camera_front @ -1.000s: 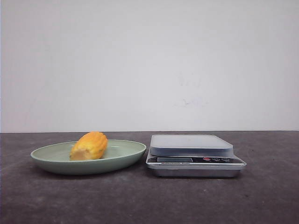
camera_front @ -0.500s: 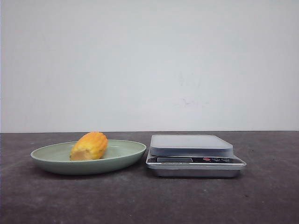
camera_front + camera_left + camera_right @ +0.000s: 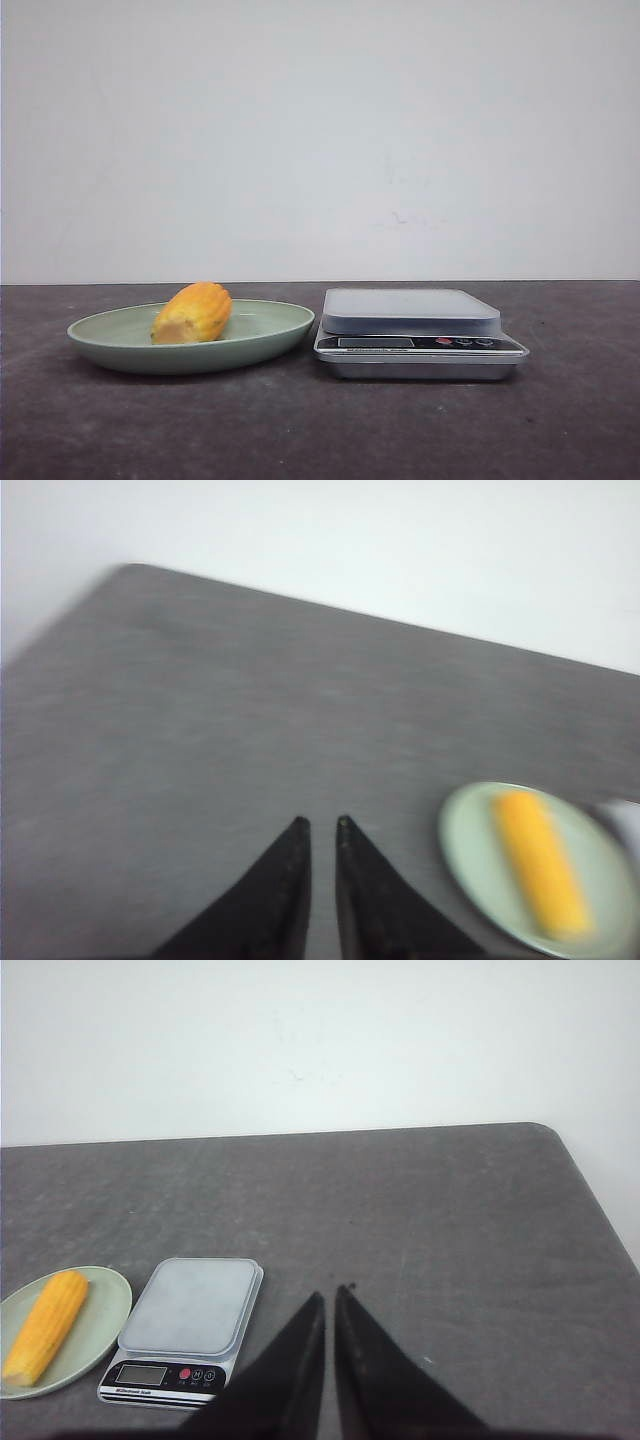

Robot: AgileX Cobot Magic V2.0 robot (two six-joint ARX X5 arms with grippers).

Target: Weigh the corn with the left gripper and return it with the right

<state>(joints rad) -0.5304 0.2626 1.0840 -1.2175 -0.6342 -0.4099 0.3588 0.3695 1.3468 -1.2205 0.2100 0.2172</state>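
Dark grey desk point(image 3: 320, 430), bare along its near edge in the front view.

Item 1: plate point(image 3: 120, 352), pale green, shallow, oval in outline; stands on the desk toward the left side.

Item 2: corn point(image 3: 191, 313), yellow-orange, lying on its side inside the plate, paler cut end turned toward the front camera. Nothing grips it.

Item 3: kitchen scale point(image 3: 420, 333), silver body with a grey square platform; dark front strip carrying a small display and buttons, one of them red. Stands just beside the plate on its right, rims close; contact between them cannot be told. Platform bears nothing.

Item 4: white wall point(image 3: 320, 140) behind the desk's far edge.

Left claw point(image 3: 319, 825): seen only in the left wrist view, slightly blurred; black tapered fingers drawn nearly together with a thin slit between the tips, gripping nothing, above bare desk, well apart from the plate.

Right claw point(image 3: 331, 1295): seen only in the right wrist view; fingers likewise almost touching, gripping nothing, near the scale's right side.
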